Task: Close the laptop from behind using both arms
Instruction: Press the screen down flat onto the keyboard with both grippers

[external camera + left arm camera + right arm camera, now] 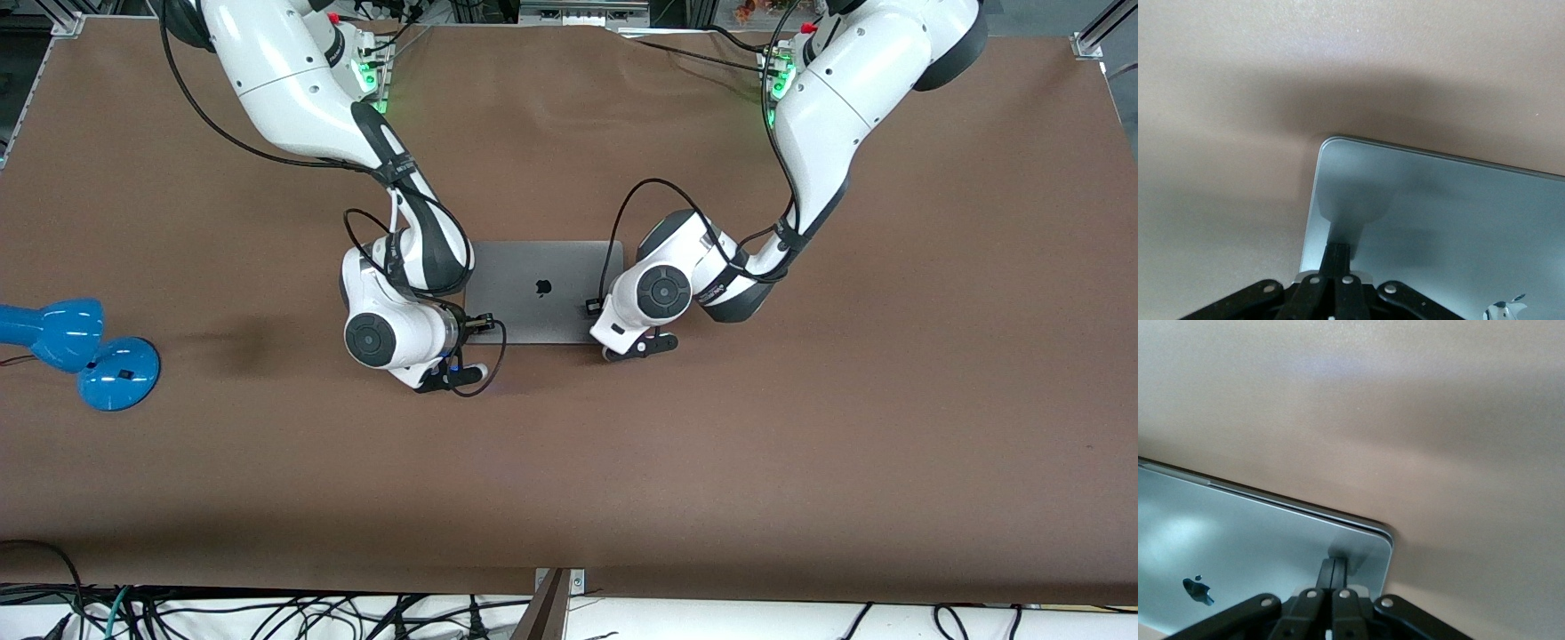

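Nearest the front camera, a wide bare stretch of the brown table (pixel 569 480) is seen, with a blue lamp (pixel 80 351) lying toward the right arm's end, well apart from both claws.

Farther in, the two claws are found at the laptop's nearer corners. The right gripper (pixel 1333 570) is pressed together, its fingers (pixel 1327 573) closed on nothing and their tips set down on the lid just inside the corner toward the right arm's end. In the front view this claw (pixel 480 322) is hidden under its white wrist. The left gripper (pixel 1338 257) is likewise shut and empty, with its fingers (pixel 1333 257) brought together and their tips resting on the lid beside the corner toward the left arm's end; in the front view it (pixel 594 307) is mostly covered by its wrist.

Between the two claws the laptop (pixel 544 292) is seen lying flat on the table with its lid down. The grey lid is turned upward and the dark apple logo (pixel 543 287) is shown at its middle, about midway between the claws. In the right wrist view a thin dark seam is seen along the lid's edge (pixel 1271 497).

Farthest from the camera, the two white arms (pixel 293 80) are traced to their green-lit bases (pixel 369 76).
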Motion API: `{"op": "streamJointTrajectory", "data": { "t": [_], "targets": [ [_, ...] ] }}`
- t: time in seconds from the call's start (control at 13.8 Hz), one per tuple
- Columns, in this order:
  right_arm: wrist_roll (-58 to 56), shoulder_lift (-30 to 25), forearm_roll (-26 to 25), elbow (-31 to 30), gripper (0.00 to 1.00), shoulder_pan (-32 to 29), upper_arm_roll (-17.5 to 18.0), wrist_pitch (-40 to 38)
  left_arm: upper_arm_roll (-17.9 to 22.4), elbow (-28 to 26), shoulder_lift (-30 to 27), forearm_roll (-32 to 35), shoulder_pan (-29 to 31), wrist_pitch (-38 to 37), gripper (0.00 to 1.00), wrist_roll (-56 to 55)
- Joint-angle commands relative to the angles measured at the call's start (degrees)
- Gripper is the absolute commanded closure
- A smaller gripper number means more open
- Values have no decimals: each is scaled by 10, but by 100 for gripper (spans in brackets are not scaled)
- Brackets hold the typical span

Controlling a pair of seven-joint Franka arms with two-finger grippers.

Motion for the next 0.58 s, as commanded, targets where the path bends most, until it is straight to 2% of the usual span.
{"op": "streamJointTrajectory", "data": {
  "t": [0.0, 0.07, 0.15, 0.22, 0.29, 0.44, 0.51],
  "targets": [
    [-2, 3, -1, 20, 73, 0, 3, -6, 10, 17, 15, 18, -15, 13, 100, -5],
    [-1, -1, -1, 20, 59, 0, 3, -7, 10, 17, 15, 18, -14, 12, 100, -7],
    [1, -11, -6, 20, 36, 0, 2, -16, 10, 18, 10, 17, -11, 11, 79, -10],
    [1, -19, -9, 20, 21, 0, 0, -32, 9, 19, 3, 19, -5, 11, 17, -11],
    [-2, -25, -15, 27, 16, -1, -4, -54, 8, 18, -8, 20, 0, 4, 0, -9],
    [-3, -26, -36, 75, 1, -3, -20, -120, 5, 18, -36, 19, 10, -34, 0, -6],
    [-4, -24, -61, 110, 1, -7, -24, -166, 3, 18, -55, 18, 18, -58, 0, -5]
  ]
}}
